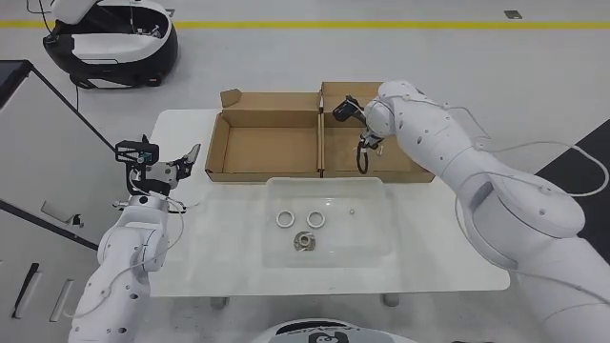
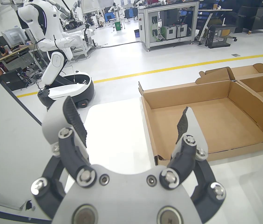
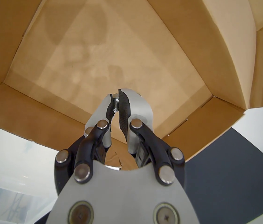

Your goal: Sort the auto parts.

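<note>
Now the right gripper (image 3: 115,108), clenched on a small bolt (image 3: 115,104) above the cardboard box (image 3: 133,47) floor, risks the bolt slipping askew from so thin a pinch and bouncing, while the left gripper (image 2: 127,103) hangs spread wide, well apart from that box.

brown box (image 3: 112,47), silver bolt (image 3: 115,104), white table (image 1: 219,248)

Left fingers (image 2: 74,117) spread wide apart; right fingers (image 3: 124,110), arm outstretched, pinch a bolt (image 3: 115,104).
</note>
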You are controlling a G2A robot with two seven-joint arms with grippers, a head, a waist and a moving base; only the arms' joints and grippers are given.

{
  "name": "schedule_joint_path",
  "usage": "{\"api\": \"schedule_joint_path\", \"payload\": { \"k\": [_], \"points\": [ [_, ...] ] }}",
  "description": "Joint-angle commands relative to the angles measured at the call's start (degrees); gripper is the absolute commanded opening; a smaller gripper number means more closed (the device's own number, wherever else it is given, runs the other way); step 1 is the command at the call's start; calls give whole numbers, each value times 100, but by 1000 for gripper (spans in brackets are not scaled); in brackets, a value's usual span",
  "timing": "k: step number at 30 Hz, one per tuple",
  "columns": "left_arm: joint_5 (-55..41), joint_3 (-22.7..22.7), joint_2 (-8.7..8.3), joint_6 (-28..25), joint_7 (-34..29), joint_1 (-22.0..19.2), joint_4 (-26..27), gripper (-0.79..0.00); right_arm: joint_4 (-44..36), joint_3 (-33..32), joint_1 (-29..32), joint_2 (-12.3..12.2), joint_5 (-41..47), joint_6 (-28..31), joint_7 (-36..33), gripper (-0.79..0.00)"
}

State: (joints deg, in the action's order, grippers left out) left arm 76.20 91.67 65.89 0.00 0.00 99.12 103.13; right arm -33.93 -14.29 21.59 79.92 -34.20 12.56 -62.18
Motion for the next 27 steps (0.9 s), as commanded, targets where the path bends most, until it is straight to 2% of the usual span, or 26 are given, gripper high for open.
{"api": "schedule_joint_path", "payload": {
  "k": [1,16,17,19,27],
  "points": [
    [0,0,0,0,0,0,0,0,172,-9,18,74,21,61,17,-785],
    [0,0,0,0,0,0,0,0,1138,-80,94,549,60,477,211,-785],
    [0,0,0,0,0,0,0,0,1187,-85,91,575,55,493,218,-686],
    [0,0,0,0,0,0,0,0,1277,-92,85,625,37,525,218,-634],
    [0,0,0,0,0,0,0,0,1575,-128,56,792,-39,625,252,-591]
  ]
}}
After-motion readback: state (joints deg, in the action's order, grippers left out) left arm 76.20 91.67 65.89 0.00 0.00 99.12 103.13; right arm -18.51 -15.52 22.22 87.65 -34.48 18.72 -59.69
